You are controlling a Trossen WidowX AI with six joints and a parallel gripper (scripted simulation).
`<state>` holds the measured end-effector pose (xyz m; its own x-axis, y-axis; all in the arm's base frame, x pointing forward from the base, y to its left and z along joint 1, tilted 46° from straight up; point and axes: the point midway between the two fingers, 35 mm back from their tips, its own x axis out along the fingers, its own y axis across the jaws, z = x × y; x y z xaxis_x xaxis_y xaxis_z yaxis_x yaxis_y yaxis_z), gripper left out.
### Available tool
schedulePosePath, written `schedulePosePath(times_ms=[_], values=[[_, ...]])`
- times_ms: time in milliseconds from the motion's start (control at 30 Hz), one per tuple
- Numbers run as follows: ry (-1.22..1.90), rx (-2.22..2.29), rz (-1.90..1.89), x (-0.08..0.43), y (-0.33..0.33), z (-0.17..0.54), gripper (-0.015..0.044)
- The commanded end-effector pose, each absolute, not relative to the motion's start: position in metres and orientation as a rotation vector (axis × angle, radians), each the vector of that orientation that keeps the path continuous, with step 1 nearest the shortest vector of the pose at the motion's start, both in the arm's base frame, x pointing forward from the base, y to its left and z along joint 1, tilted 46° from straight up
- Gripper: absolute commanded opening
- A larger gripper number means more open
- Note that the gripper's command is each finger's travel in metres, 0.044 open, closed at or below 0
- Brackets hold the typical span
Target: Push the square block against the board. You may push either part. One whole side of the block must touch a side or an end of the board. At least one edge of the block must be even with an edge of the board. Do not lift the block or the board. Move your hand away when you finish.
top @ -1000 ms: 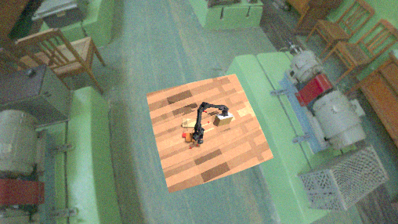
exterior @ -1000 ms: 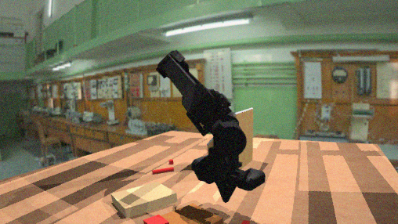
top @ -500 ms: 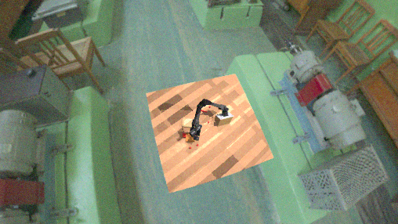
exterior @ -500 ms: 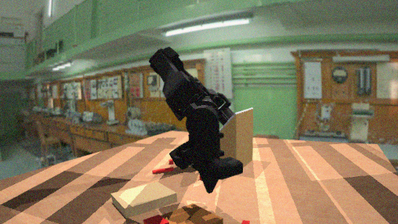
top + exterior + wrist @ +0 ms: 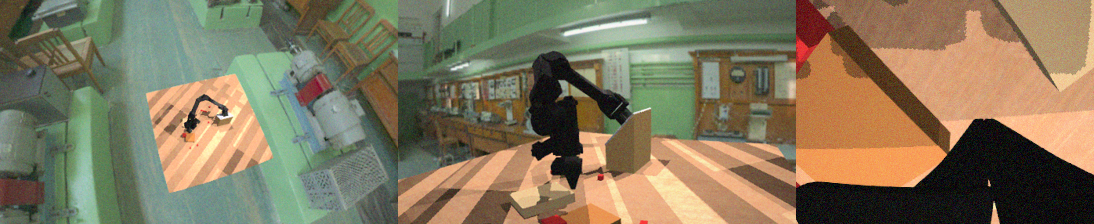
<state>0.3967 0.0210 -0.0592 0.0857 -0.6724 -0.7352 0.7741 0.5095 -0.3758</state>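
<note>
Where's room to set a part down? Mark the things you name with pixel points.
Exterior view: right of the wedge-shaped stand (image 5: 224, 121) (image 5: 641, 142), toward the tabletop's (image 5: 235, 141) (image 5: 711, 188) right edge. Crowded: around the tool (image 5: 189, 131) (image 5: 573, 188) (image 5: 982, 128), between orange piece (image 5: 190, 138) (image 5: 591, 215) (image 5: 861, 110) and tan piece (image 5: 527, 199) (image 5: 1051, 35); red block (image 5: 184, 135) (image 5: 553, 220) (image 5: 808, 20) beside orange.
</note>
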Motion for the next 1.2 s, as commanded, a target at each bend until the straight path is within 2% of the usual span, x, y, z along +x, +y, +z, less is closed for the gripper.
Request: schedulePosePath(times_ms=[0,767,933,1067,1167], values=[[0.936,0.229,-1.156,0.402,0.001,-0.040,0.0000],[0.411,0.811,-1.474,0.406,-0.104,0.064,0.0000],[0.407,0.816,-1.476,0.406,-0.107,0.063,0.0000],[0.406,0.814,-1.477,0.410,-0.142,0.029,0.0000],[0.405,0.814,-1.477,0.411,-0.145,0.027,0.0000]])
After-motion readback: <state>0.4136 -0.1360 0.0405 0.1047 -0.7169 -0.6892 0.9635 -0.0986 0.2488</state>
